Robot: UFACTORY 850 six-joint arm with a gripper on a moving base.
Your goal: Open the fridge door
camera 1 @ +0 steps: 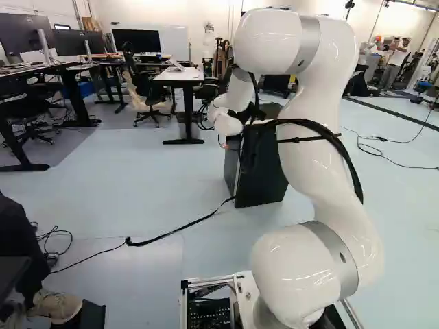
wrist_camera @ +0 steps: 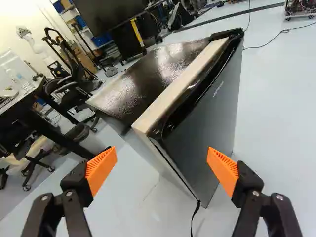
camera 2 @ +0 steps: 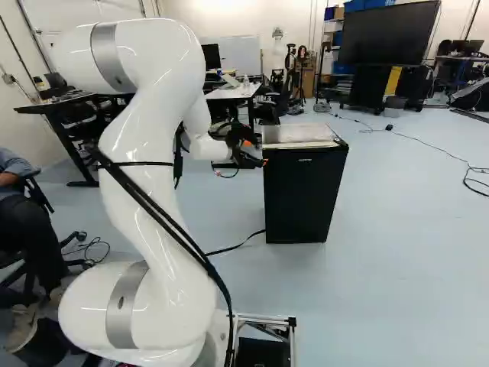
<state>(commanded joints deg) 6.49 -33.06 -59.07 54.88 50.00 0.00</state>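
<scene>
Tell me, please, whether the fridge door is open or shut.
Shut: in the wrist view, the door sits flush against the fridge cabinet, with only a thin dark seam down the side.

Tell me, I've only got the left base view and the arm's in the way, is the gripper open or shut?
Observer: Open. In the wrist view, the gripper has its orange pads apart, gripping nothing.
Operator: Where is it against the fridge?
Observer: The right base view shows it by the upper left corner of the fridge; whether they touch, I can't tell.
Operator: Is the door closed?
Observer: It looks shut: in the wrist view, only a thin dark seam runs down the near side of the door.
</scene>
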